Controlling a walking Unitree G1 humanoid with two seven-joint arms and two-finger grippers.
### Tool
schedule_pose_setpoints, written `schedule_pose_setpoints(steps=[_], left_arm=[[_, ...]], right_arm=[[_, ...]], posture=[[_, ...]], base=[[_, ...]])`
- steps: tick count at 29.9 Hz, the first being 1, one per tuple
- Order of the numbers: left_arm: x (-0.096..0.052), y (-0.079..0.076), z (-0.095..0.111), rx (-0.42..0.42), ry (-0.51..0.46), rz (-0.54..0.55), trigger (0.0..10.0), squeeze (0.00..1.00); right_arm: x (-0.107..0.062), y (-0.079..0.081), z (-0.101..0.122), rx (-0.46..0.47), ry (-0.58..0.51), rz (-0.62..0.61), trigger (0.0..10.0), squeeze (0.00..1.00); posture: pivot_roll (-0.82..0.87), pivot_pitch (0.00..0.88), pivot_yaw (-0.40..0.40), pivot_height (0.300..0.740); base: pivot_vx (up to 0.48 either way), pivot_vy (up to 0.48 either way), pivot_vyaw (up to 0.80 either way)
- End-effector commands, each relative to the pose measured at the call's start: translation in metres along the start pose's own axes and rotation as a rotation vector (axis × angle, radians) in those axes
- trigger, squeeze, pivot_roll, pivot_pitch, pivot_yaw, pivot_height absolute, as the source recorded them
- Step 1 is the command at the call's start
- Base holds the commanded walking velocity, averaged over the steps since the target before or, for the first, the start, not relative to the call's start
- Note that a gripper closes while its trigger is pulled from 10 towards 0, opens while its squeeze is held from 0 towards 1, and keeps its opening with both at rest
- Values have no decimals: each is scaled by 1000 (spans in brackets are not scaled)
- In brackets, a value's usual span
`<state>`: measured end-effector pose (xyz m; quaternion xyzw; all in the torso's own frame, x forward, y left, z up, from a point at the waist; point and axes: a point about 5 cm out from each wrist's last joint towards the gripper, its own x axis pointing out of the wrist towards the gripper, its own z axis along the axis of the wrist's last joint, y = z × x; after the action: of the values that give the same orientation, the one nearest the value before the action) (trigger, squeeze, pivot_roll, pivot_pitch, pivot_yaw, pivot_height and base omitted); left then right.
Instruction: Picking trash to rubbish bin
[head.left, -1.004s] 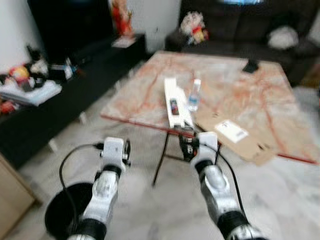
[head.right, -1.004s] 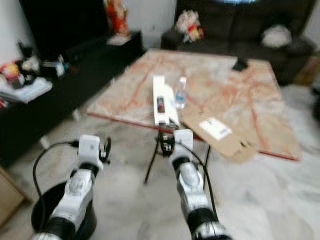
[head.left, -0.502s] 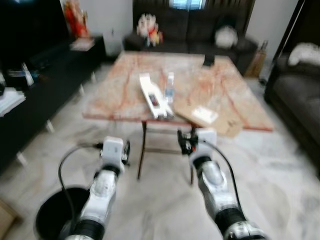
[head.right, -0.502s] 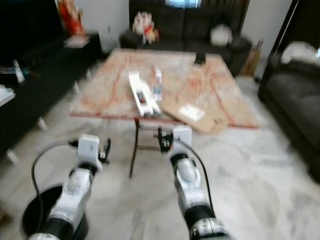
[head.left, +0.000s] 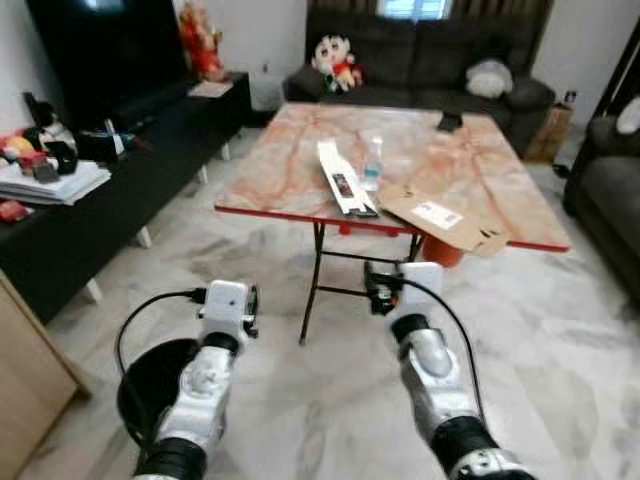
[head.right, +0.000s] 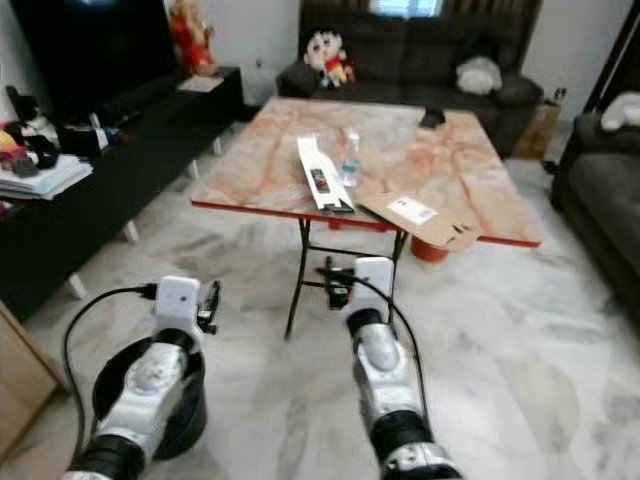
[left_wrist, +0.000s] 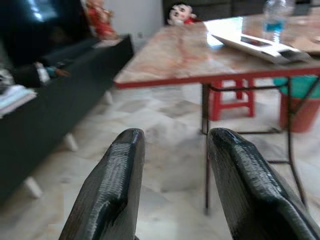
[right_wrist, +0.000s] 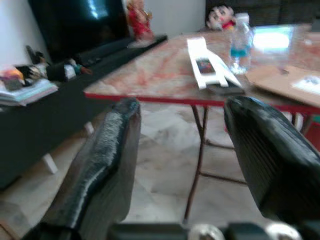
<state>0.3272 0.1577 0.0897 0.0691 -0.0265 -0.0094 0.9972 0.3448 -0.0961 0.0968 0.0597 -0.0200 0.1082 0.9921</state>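
Both sets of jaws are spread apart and hold nothing. The right gripper (head.left: 383, 290) is up in front of the robot, high over the floor, and the left gripper (head.left: 250, 306) is beside it at about the same height. Straight ahead of them stands the table (head.left: 300, 150), still well apart from both. On the table, near its front edge, lie three things that look like trash. A long white box (head.left: 345, 181) lies with one end at the front edge and the other end pointing away toward the sofa, so its long side runs away from the robot. A water bottle (head.left: 373, 165) stands upright just beside the box, on its right. A flat piece of cardboard (head.left: 440, 218) lies to the right of those and sticks out a little past the front edge. The box end is closer to the right gripper, so that arm looks like the better one to reach with. The black bin (head.right: 150, 385) sits on the floor under the left arm.
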Motion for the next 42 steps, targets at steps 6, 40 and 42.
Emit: schedule_pose_setpoints(steps=[6, 40, 42], left_arm=[[3, -12, 7, -19, -26, -29, 10000, 0], [3, -9, 11, -19, -40, -20, 10000, 0], [4, -8, 11, -19, -41, -19, 10000, 0]], right_arm=[[0, -12, 4, -12, -7, -35, 10000, 0], [-4, -8, 2, -7, -22, -14, 10000, 0], [-4, -7, 2, -3, -25, -13, 10000, 0]], posture=[[150, 0, -26, 740], [156, 0, -25, 740], [156, 0, -25, 740]], base=[[340, 0, 0], [348, 0, 51], [347, 0, 0]])
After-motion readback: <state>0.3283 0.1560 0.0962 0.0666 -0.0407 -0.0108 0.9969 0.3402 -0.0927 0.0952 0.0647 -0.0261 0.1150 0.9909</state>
